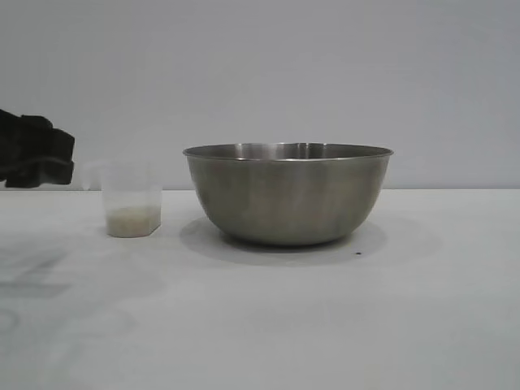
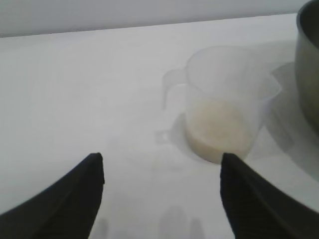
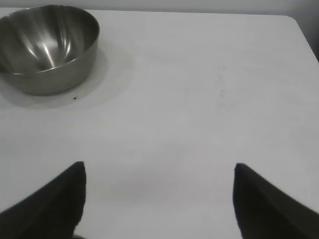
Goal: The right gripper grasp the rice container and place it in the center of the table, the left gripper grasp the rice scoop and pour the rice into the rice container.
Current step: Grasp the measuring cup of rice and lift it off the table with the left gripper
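the white table (image 1: 422,309) carries everything here. the rice container (image 1: 288,195) stands upright near its middle, a tiny dark speck (image 1: 358,253) on the tabletop just beside its base. the rice scoop (image 1: 130,201) stands upright a little apart from the bowl, on the left arm's side, with a shallow layer of rice (image 2: 219,127) in its bottom. the left gripper (image 2: 162,172) hovers near the scoop, fingers spread and holding nothing. the right gripper (image 3: 159,179) hangs well apart from the bowl, fingers spread wide, empty.
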`<state>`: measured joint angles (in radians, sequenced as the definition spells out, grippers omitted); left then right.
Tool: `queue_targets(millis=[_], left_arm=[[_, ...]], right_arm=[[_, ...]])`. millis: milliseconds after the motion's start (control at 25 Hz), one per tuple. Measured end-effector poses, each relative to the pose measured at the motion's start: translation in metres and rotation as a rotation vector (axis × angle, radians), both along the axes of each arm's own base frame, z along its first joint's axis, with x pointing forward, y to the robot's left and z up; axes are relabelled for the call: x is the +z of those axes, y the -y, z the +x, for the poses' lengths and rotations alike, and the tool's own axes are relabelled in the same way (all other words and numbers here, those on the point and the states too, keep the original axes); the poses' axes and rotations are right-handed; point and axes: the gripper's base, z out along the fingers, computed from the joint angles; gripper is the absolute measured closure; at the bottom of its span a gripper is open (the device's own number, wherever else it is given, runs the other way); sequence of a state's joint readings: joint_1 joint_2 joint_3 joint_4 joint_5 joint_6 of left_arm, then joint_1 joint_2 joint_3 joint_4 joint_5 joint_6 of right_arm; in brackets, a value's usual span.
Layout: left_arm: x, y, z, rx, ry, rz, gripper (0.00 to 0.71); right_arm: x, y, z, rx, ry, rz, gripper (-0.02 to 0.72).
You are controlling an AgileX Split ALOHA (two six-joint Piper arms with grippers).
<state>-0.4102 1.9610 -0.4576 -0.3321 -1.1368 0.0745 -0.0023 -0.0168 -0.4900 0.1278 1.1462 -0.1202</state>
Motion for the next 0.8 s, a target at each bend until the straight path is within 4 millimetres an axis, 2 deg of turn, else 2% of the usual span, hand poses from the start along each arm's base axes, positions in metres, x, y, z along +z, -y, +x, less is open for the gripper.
queue_targets(millis=[160,360,560,800], left_arm=[[0.001,-0.001,0.004,0.017,0.014,0.03,0.274],[-0.009,-0.007,0.01,0.053,-0.009,0.054,0.274],[-0.016,-0.004,0.017,0.048,-0.015,0.056,0.274],[-0.016,-0.006,0.025,0.052,-0.001,0.052,0.274]], right_arm=[[0.0,0.0,0.0,0.0,0.0,0.0,0.138],[0.0,0.0,0.0,0.0,0.0,0.0,0.138],[0.0,0.0,0.0,0.0,0.0,0.0,0.138],[0.0,0.0,0.0,0.0,0.0,0.0,0.138]])
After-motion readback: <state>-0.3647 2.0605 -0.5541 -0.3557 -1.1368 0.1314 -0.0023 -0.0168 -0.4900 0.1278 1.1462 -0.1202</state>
